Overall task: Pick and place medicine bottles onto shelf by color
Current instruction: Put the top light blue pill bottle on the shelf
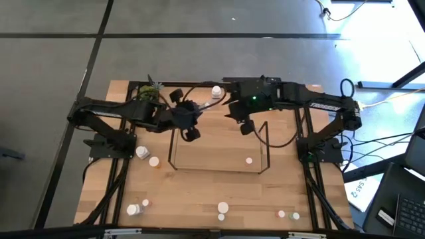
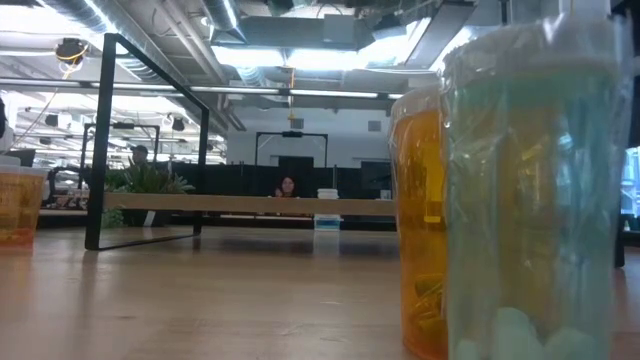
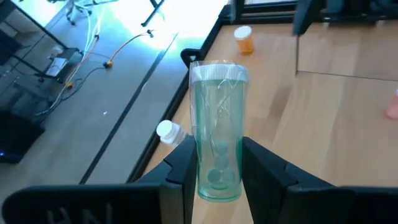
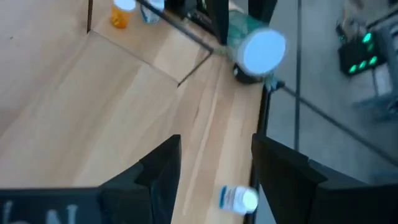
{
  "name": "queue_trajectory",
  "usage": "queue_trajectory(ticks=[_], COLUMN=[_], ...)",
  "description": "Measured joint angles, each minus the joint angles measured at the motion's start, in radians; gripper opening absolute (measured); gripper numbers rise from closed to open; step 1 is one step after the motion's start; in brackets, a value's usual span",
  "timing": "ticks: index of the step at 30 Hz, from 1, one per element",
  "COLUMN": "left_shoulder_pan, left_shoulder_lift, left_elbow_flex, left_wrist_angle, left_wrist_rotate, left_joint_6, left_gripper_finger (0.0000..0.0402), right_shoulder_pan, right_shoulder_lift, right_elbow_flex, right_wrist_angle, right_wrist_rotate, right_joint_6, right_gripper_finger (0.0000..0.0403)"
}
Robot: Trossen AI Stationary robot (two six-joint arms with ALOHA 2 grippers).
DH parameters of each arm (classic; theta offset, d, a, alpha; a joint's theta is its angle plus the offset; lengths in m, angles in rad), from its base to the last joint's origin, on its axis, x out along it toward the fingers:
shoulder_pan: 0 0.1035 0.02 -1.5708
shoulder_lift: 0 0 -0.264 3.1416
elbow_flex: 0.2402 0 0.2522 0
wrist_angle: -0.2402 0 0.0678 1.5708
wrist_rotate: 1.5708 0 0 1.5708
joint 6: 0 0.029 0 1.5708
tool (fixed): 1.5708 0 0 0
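Observation:
My left gripper [image 1: 192, 133] [image 3: 217, 180] hangs over the shelf's far left corner, shut on a teal medicine bottle [image 3: 217, 124] with tablets inside; the bottle's white cap [image 4: 263, 50] faces the right arm. The shelf [image 1: 174, 147] [image 2: 107, 140], a black wire frame, stands mid-table. My right gripper [image 1: 247, 126] [image 4: 214, 168] hovers open over the shelf's far side with nothing between its fingers. A white bottle [image 1: 217, 91] [image 4: 239, 199] lies on its side at the far edge. A pink bottle [image 1: 249, 160] stands inside the frame. Neither gripper shows in the low view. My left gripper pinches the teal bottle's body near its bottom end [image 3: 216, 177] between its two fingers [image 3: 183, 171], one on each side. The bottle runs on along the fingers and past their ends, cap end [image 3: 217, 71] farthest from the wrist. It is lifted clear of the table.
A white-capped bottle [image 1: 141, 153] and an orange one [image 1: 154, 161] stand left of the shelf. Several more [image 1: 135, 209] [image 1: 223, 208] [image 1: 281, 214] stand along the near edge, two of them [image 2: 425, 210] [image 2: 530, 190] close before the low camera. A potted plant [image 1: 151, 91] sits far left.

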Motion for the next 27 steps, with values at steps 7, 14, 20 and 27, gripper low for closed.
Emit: queue_trajectory(ticks=[7, 14, 20, 27], left_shoulder_pan=[-0.023, -0.034, -0.034, -0.033], left_shoulder_lift=[-0.015, -0.016, -0.015, -0.015], left_elbow_flex=[-0.002, -0.001, -0.001, -0.001], left_wrist_angle=[-0.116, -0.134, -0.138, -0.137], left_wrist_rotate=[0.014, 0.014, 0.014, 0.036], left_joint_6=[-0.060, -0.076, -0.076, -0.076], left_gripper_finger=[0.0096, 0.0096, 0.0096, 0.0096], right_shoulder_pan=[0.014, 0.013, 0.013, 0.013], right_shoulder_lift=[0.046, 0.098, 0.131, 0.138], right_elbow_flex=[0.000, 0.000, 0.000, 0.000], right_wrist_angle=[0.140, 0.196, 0.254, 0.308], right_wrist_rotate=[0.003, 0.003, 0.003, 0.001], right_joint_6=[-0.109, -0.124, -0.162, -0.168], right_gripper_finger=[0.0198, 0.0198, 0.0198, 0.0198])
